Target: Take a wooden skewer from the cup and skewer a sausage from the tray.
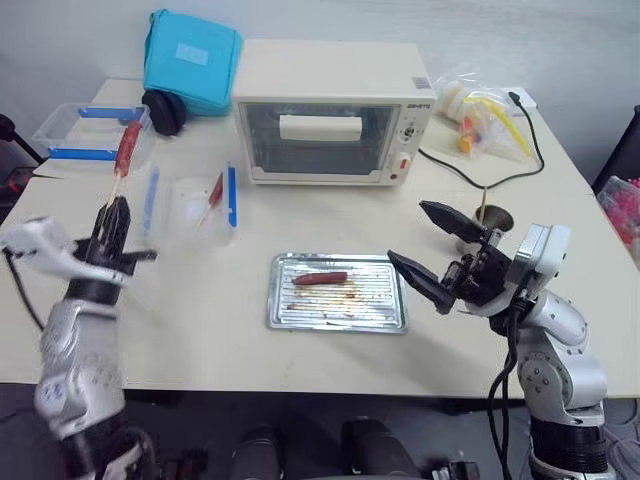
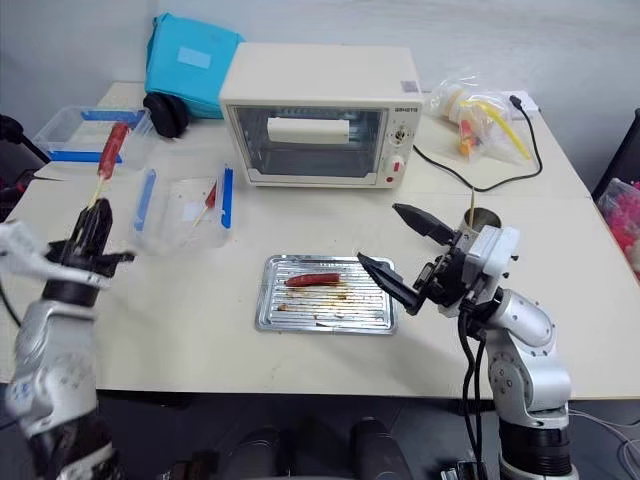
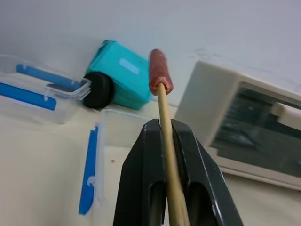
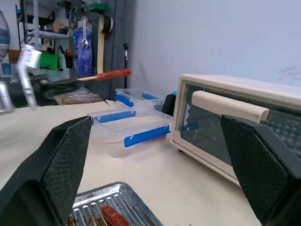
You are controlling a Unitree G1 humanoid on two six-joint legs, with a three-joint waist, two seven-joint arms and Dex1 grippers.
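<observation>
Cream bench (image 1: 220, 330), carrying the following.

Metal tray (image 1: 337, 316): shallow, ribbed, brown grease marks; near the front edge, centre. One red sausage (image 1: 320, 278) lying across its far half.

Left gripper (image 1: 113, 217): raised at the left side of the bench, clenched on a wooden skewer (image 3: 167, 122); stick pinched between the two black fingers (image 3: 146, 179) and angled up and away. Dark reddish-brown sausage (image 1: 127, 148) impaled on the skewer's upper end, held in the air above the bench, well apart from the tray.

Right gripper (image 1: 430, 248): released, jaws spread wide, nothing between them; hovering just right of the tray, pointing left across it.

Grey-beige cup (image 1: 493, 220): on the bench behind the right gripper, largely hidden by it; one thin stick (image 1: 483, 203) standing up out of it.

Clear plastic box with blue clips (image 1: 190, 205): left of centre, behind the tray; a second skewered red piece (image 1: 215, 190) resting in it, details too small to tell.

Second clear box with blue clips (image 1: 85, 130): far left corner.

Cream toaster oven (image 1: 330, 110): far centre, glass door shut, pale handle across the door, black cable (image 1: 500, 165) trailing off to the right.

Turquoise bag (image 1: 192, 60): behind the oven's left side, with a black round object (image 1: 163, 110) against its near side.

Clear plastic bag of yellow and orange items (image 1: 475, 115): far right, beside the oven.
</observation>
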